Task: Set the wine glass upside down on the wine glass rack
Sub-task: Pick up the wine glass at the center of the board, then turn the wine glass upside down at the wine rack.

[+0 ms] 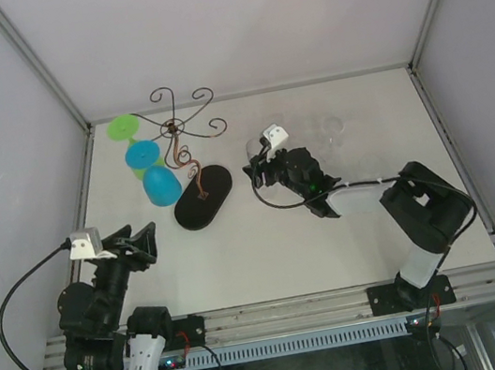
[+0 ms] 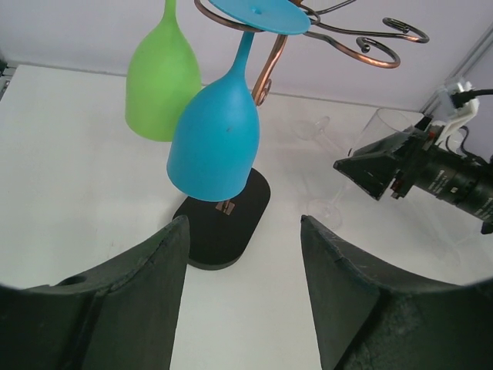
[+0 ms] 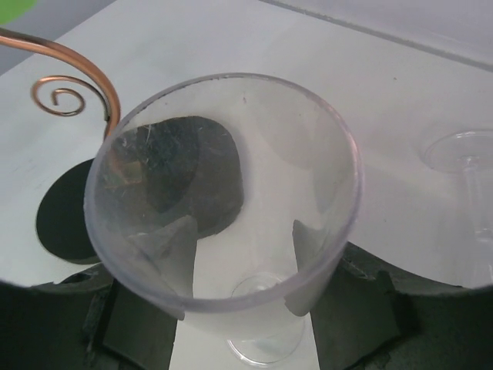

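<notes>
Left wrist: one rack (image 2: pixel 235 220), two coloured glasses (image 2: pixel 216 142), two clear glasses (image 2: pixel 376 131)

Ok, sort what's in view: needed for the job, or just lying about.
Job: clear wine glass in the right gripper; dark wire rack with coppery stem and black oval base.
Lying about: green wine glass and blue wine glass, hanging upside down on the rack; second clear wine glass, untouched.

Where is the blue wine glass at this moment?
In the top view, the blue wine glass hangs upside down from the wine glass rack, left of centre, with the green wine glass close beside it, further left.
</notes>
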Robot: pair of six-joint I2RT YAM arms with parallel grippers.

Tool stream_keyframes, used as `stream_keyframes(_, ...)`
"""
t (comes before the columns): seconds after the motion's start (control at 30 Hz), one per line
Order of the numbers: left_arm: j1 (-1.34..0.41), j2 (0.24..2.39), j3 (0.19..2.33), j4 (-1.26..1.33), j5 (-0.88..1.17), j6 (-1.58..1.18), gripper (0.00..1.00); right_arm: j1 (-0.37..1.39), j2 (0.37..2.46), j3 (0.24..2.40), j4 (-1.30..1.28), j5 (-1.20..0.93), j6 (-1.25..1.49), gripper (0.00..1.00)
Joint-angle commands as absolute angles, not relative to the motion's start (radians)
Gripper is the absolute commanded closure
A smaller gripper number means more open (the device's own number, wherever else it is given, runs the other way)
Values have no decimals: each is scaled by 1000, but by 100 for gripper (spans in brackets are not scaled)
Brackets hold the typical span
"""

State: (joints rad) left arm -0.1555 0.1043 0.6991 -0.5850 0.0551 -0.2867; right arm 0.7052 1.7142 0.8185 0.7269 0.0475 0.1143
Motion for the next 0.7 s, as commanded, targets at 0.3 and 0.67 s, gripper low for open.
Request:
stream_keyframes(0.3, -160, 30, 674, -525, 27, -314, 18, 795, 1281, 674, 526, 135, 165, 56)
stream_keyframes(0.67, -161, 64, 627, -395, 219, -451, 2, 929, 1012, 640, 333, 271, 183, 56)
